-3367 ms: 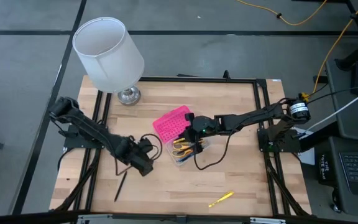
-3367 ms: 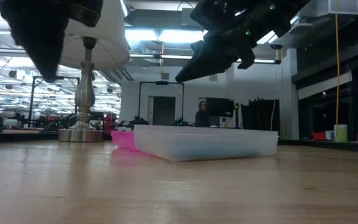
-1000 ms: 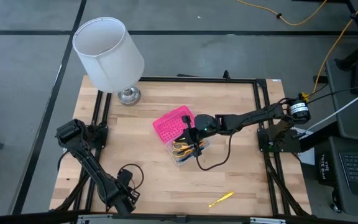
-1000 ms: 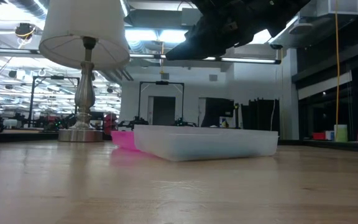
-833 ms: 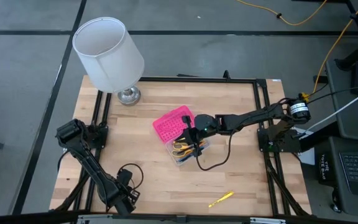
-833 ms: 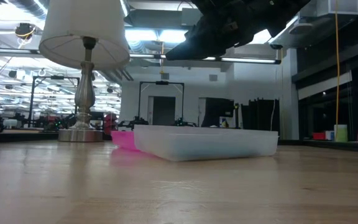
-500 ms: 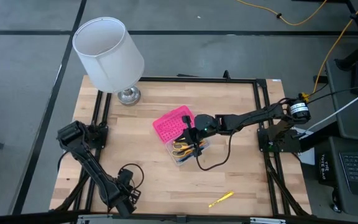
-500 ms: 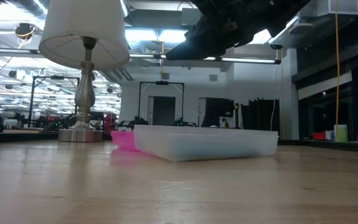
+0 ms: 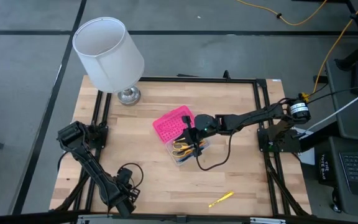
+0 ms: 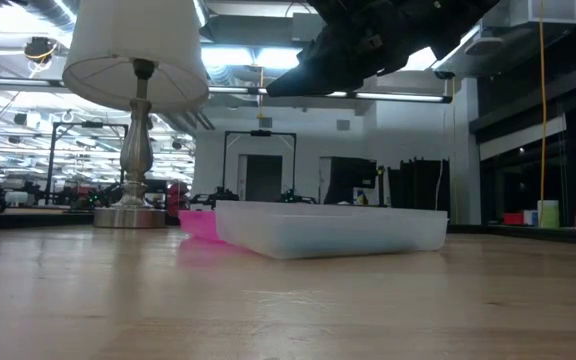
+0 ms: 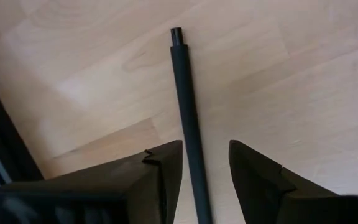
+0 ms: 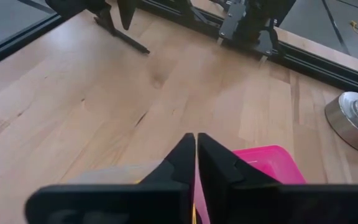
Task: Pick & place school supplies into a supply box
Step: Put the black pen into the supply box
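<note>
A black pen (image 11: 188, 118) lies flat on the wood near the table's near left corner. My left gripper (image 11: 205, 168) (image 9: 124, 199) points down over it, open, with one finger on each side of the pen and clear of it. The supply box (image 9: 188, 149) stands mid-table, with its clear base (image 10: 328, 230) holding orange-handled scissors (image 9: 180, 148) and its pink lid (image 9: 173, 122) folded open. My right gripper (image 12: 196, 155) (image 9: 194, 127) hangs above the box, shut, with nothing between its fingers. A yellow pen (image 9: 220, 199) lies near the table's front edge.
A white-shaded lamp (image 9: 109, 53) stands on its metal foot (image 9: 128, 95) at the far left corner. A black cable (image 9: 213, 158) loops down from my right arm beside the box. A black frame (image 9: 257, 124) runs along the table's sides. Bare wood lies between the box and the near edge.
A few seconds ago my left gripper was beside the box. It has since gone to the table's near left corner, above the black pen. In the last second neither arm has visibly moved, and the box and pens lie as before.
</note>
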Motion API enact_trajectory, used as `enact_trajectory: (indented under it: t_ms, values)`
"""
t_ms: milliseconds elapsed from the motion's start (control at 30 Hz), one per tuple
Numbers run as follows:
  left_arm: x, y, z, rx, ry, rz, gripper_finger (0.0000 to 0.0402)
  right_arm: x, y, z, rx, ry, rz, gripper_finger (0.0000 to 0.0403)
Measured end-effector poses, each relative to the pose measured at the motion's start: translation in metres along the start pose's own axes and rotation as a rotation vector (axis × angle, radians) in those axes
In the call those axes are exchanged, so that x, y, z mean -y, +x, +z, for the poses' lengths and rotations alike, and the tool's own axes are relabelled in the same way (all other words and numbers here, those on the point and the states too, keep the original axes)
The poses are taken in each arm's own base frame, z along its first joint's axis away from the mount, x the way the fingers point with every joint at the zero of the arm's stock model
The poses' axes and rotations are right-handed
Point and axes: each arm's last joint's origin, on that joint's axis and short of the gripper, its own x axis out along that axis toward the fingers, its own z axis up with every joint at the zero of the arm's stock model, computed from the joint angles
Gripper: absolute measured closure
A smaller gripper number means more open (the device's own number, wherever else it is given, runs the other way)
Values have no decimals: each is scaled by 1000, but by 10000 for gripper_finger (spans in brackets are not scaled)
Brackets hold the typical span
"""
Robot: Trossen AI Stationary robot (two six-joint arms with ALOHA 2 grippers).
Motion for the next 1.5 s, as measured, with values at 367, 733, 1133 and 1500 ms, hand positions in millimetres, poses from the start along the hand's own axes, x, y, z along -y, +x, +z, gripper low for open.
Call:
enact_trajectory:
  t_ms: [367, 733, 1133, 1500]
  values:
    - [0, 0, -1, -14, 0, 4, 279, 0, 0, 0, 3, 0, 8, 393]
    - [-8, 26, 1, -38, 27, -15, 282, 0, 0, 0, 3, 2, 9, 369]
    - [-8, 18, 1, -102, 11, -110, 292, 0, 0, 1, 9, 1, 7, 368]
    - [-8, 26, -1, -112, 11, -203, 326, 0, 0, 1, 9, 1, 8, 368]
